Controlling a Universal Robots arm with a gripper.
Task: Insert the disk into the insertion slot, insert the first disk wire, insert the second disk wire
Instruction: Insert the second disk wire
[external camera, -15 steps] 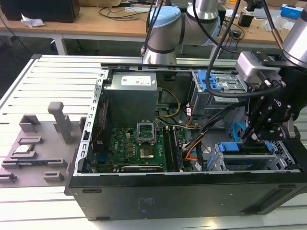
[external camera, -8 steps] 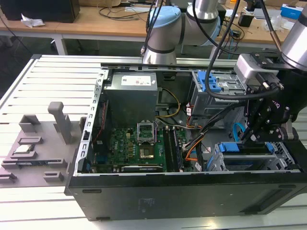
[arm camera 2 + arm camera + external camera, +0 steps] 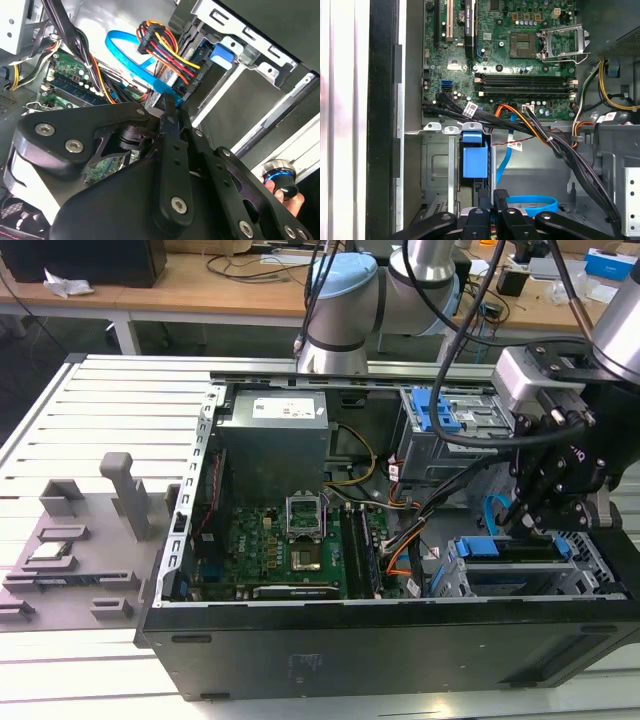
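Disk: the disk [image 3: 500,548] lies inside the insertion slot [image 3: 590,560], in the corner of the computer case [image 3: 350,635] at its near edge, on the exterior view's right; its blue carrier faces me in both wrist views [image 3: 223,54] [image 3: 475,157]
Slot step: looks done to me, since the carrier sits within the cage walls [image 3: 260,55] [image 3: 437,170]
Coloured wire bundle: the red, yellow and black bundle [image 3: 162,47] ends in a dark plug against the disk's back edge; I judge it seated, though I can't see the join itself
Blue flat wire: it loops [image 3: 120,50] [image 3: 532,201] from the board side to the disk's back edge, beside the bundle's plug, and shows in the exterior view just beside the cage [image 3: 493,512]
My gripper: it hangs over the cage [image 3: 522,525], jaws drawn almost together [image 3: 170,102] [image 3: 491,194], and the blue flat wire's plug end seems pinched between them
Left to do: by my reading, seating this blue plug; whether it has gone home I can't tell
Case contents: motherboard [image 3: 280,550] with an open, empty processor socket, grey power supply box [image 3: 275,435] at the far edge, taller bay with a blue latch [image 3: 440,415] at the far corner
Desk: the case stands on the slatted desk [image 3: 130,410], with grey fixtures [image 3: 80,540] near the edge on the exterior view's left
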